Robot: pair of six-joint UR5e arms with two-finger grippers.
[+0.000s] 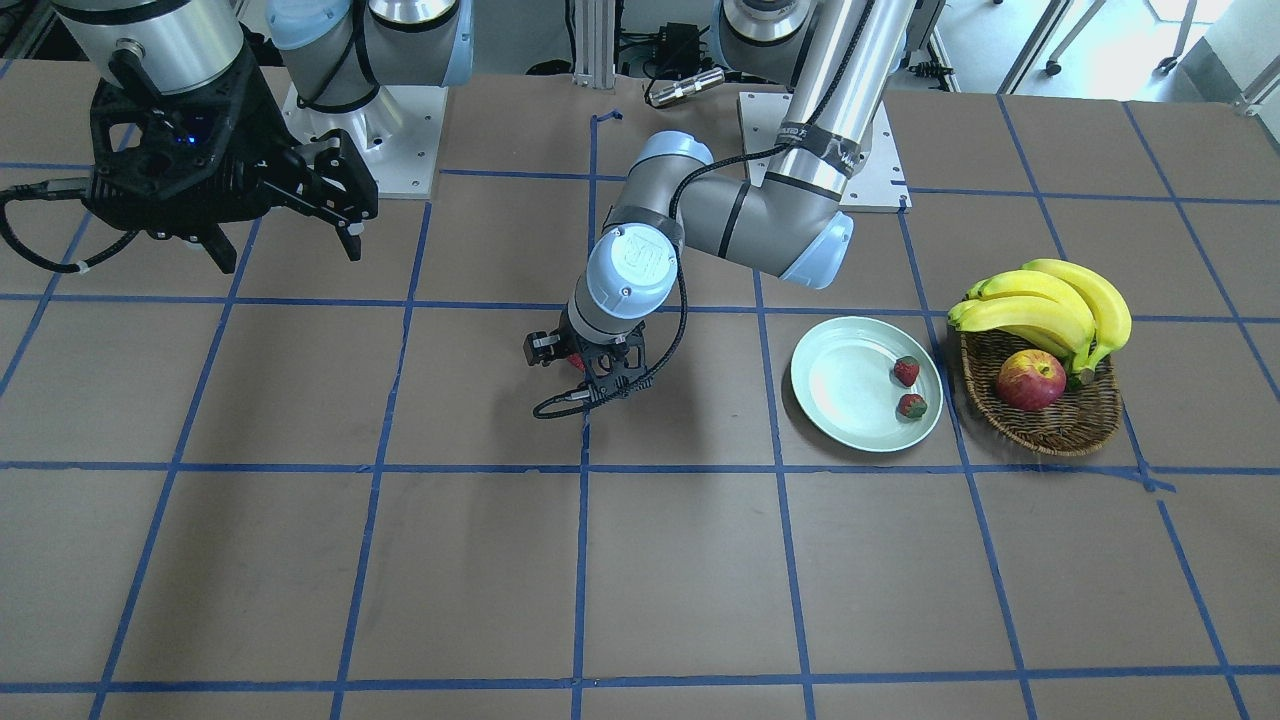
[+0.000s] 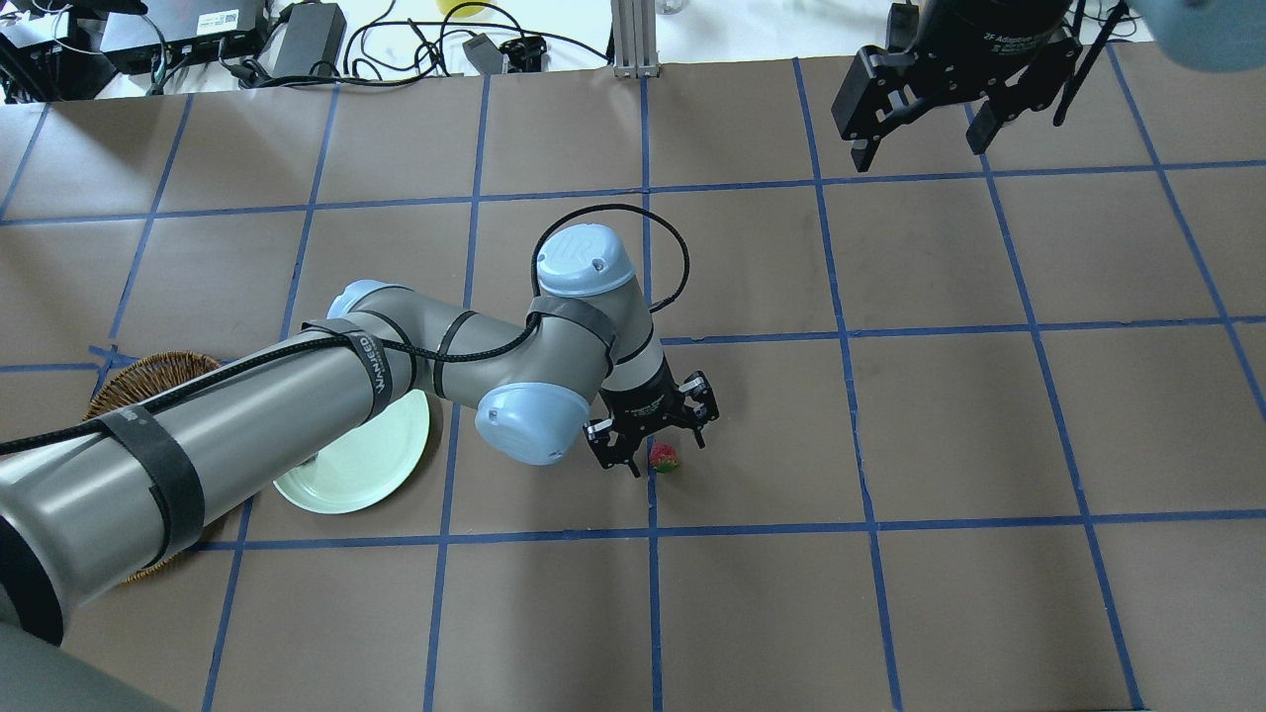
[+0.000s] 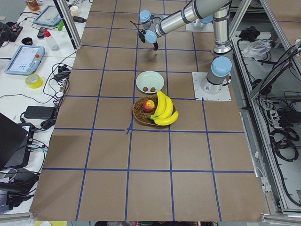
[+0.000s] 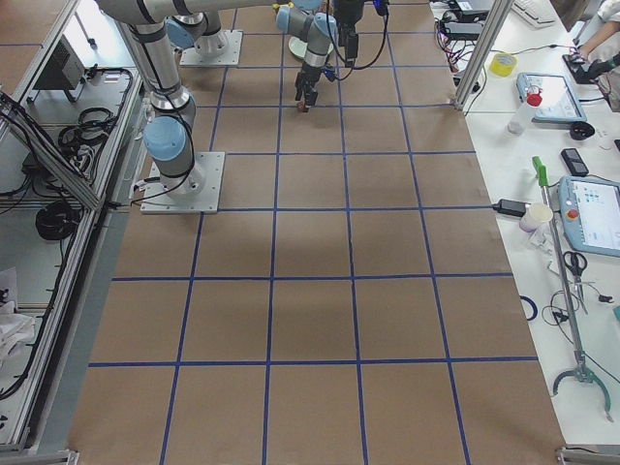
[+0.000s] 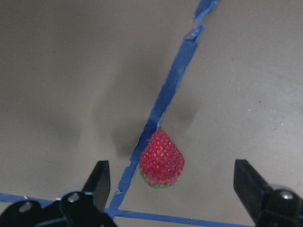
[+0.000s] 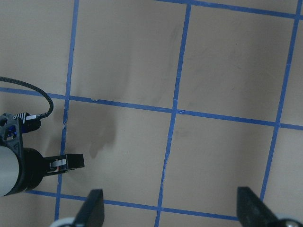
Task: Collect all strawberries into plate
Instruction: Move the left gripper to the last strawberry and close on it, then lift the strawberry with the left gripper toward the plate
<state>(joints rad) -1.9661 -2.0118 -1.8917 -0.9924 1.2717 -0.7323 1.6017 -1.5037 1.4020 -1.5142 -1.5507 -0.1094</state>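
The pale mint-green plate [image 1: 840, 385] lies on the table and holds two strawberries [image 1: 906, 371] [image 1: 911, 405] near its basket-side rim. A third strawberry [image 2: 665, 457] lies on the brown table by a blue tape line. My left gripper [image 2: 658, 447] is open and low over it. In the left wrist view the berry [image 5: 162, 160] sits between the spread fingers [image 5: 98, 178], untouched. In the front view it [image 1: 575, 362] is mostly hidden by the gripper [image 1: 580, 368]. My right gripper [image 2: 920, 148] is open, empty and raised far from the fruit.
A brown wicker basket [image 1: 1050, 425] with bananas [image 1: 1050, 305] and a red-yellow apple [image 1: 1030, 380] stands right beside the plate. In the overhead view my left arm covers part of the plate [image 2: 356, 465] and the basket [image 2: 148, 374]. Blue tape lines grid the table.
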